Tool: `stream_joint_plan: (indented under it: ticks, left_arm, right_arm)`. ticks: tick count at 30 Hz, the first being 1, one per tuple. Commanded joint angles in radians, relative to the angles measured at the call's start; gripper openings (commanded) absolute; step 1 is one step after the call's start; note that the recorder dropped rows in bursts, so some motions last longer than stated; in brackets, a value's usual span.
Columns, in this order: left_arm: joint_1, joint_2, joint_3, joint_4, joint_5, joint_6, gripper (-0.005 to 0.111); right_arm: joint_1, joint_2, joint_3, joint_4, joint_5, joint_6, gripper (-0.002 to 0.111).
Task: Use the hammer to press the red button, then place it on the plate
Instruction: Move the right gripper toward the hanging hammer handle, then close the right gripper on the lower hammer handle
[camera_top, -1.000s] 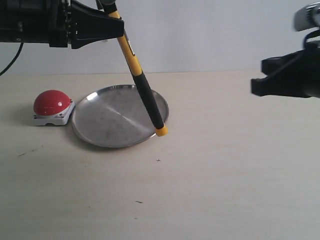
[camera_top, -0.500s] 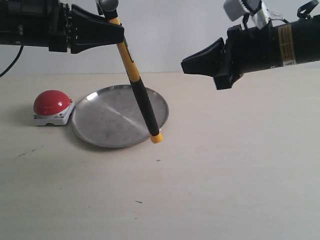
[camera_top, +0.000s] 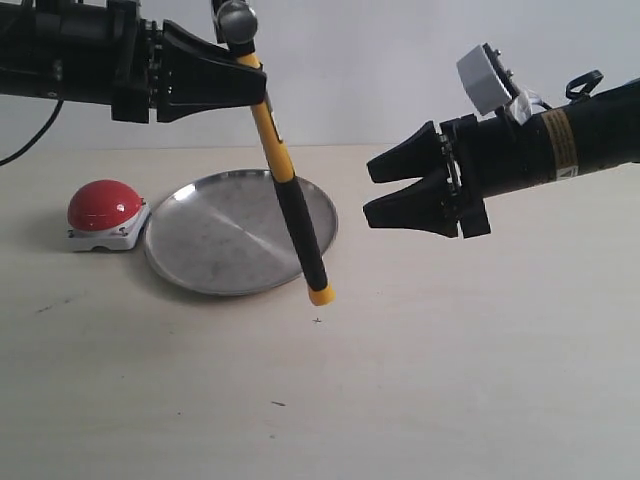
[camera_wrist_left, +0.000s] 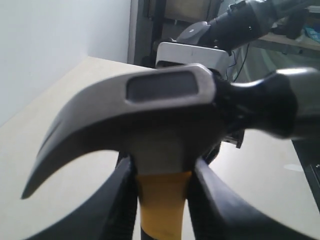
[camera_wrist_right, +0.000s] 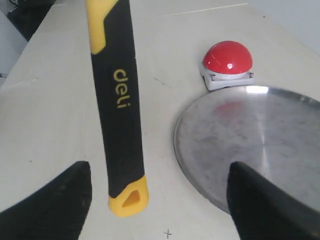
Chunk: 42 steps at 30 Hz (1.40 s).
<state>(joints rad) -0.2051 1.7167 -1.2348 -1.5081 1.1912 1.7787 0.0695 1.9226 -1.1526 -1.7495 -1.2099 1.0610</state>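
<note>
Left gripper (camera_top: 256, 88) pinched hammer (camera_top: 292, 205) just under head. Hammer nearly upright, head up, yellow end down, leaning left, beside plate (camera_top: 200, 258) toward desk's far-left. Right gripper (camera_top: 368, 191) spread.

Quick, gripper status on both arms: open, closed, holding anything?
Left gripper: closed on the hammer, gripping just below its head.
Right gripper: open, holding nothing.

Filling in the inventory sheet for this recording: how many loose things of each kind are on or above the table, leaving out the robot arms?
hammer: 1
red button: 1
plate: 1
Total: 3
</note>
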Motion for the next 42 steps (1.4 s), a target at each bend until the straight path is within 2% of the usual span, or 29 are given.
stream_joint_plan:
  ticks: [1,7,11,17,28,31,36,40,42]
  left_arm:
    - [-0.037,-0.007,-0.008,-0.051,0.03,-0.005,0.0]
    - [-0.041,-0.007,-0.008,-0.04,0.03,0.026,0.0]
    - [-0.041,-0.007,-0.008,-0.108,0.03,-0.022,0.0]
    - [-0.041,-0.007,-0.008,-0.12,-0.18,-0.075,0.0]
    - [-0.041,-0.007,0.009,-0.2,-0.325,-0.137,0.0]
    - [-0.041,-0.007,0.026,-0.236,-0.387,-0.112,0.0]
    - [-0.041,-0.007,0.033,-0.236,-0.404,-0.103,0.0]
    - [-0.041,-0.007,0.033,-0.236,-0.392,-0.115,0.0]
    - [-0.041,-0.007,0.033,-0.236,-0.371,-0.119,0.0]
  right_arm:
    - [0.0,-0.002,-0.01,0.005,-0.011,-0.052,0.073]
    - [0.005,-0.002,-0.024,0.005,-0.011,0.011,0.073]
    - [0.063,-0.002,-0.032,0.077,-0.011,0.074,0.073]
    - [0.112,-0.027,-0.032,0.129,-0.011,0.162,0.074]
    - [0.29,-0.085,-0.03,0.111,0.401,0.363,0.076]
    - [0.349,-0.085,-0.03,0.111,0.56,0.372,0.076]
    - [0.438,-0.085,-0.03,0.171,0.838,0.344,0.076]
    - [0.478,-0.083,-0.03,0.247,0.952,0.266,0.076]
    - [0.478,-0.083,-0.03,0.285,0.949,0.242,0.076]
